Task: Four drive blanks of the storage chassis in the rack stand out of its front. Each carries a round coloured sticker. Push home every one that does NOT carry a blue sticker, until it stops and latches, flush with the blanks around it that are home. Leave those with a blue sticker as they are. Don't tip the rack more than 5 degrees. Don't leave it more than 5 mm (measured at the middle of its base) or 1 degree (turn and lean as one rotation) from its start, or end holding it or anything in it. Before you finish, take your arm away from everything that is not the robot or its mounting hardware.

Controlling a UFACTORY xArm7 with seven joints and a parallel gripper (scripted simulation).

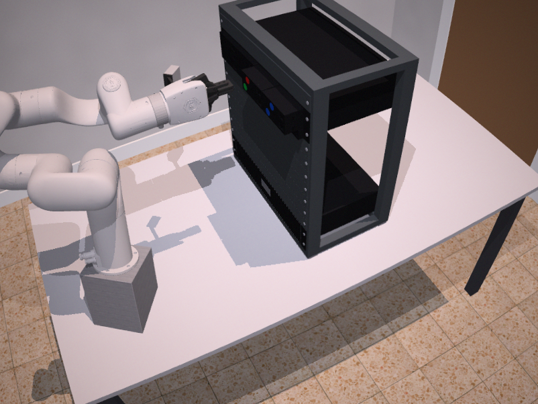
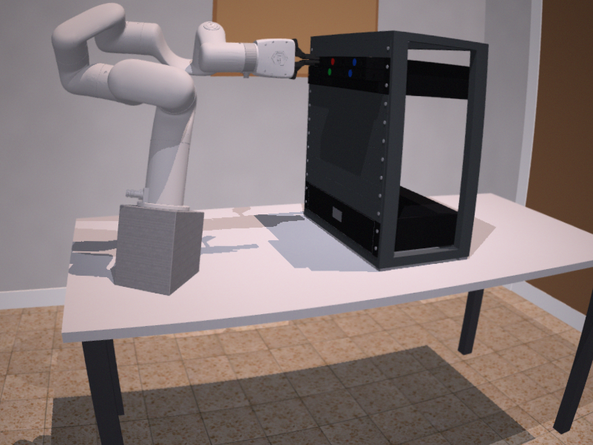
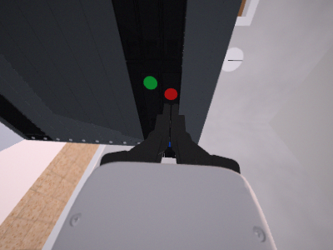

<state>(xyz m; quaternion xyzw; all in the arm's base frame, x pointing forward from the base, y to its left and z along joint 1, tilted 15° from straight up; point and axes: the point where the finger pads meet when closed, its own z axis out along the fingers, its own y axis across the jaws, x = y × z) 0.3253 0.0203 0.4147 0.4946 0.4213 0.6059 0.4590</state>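
Observation:
A dark rack (image 1: pixel 312 125) stands on the white table. Near its top front sits the storage chassis with four sticker-marked blanks. The red sticker (image 1: pixel 247 80) sits above the green sticker (image 1: pixel 245 87). Two blue stickers (image 1: pixel 269 109) lie further along the front. In the exterior view they show as red (image 2: pixel 332 60), green (image 2: pixel 329 72) and blue (image 2: pixel 354 61), (image 2: pixel 350 73). My gripper (image 1: pixel 225 85) is shut and empty, its fingertips just in front of the rack's front, level with the red sticker. In the wrist view the closed fingertips point just below the red sticker (image 3: pixel 171 93), with green (image 3: pixel 150 82) beside it.
The arm's grey base block (image 1: pixel 119 288) stands at the table's left front. A lower black unit (image 2: pixel 342 217) fills the rack's bottom. The rack's front post (image 3: pixel 208 62) stands close beside my fingers. A grey wall lies behind the arm.

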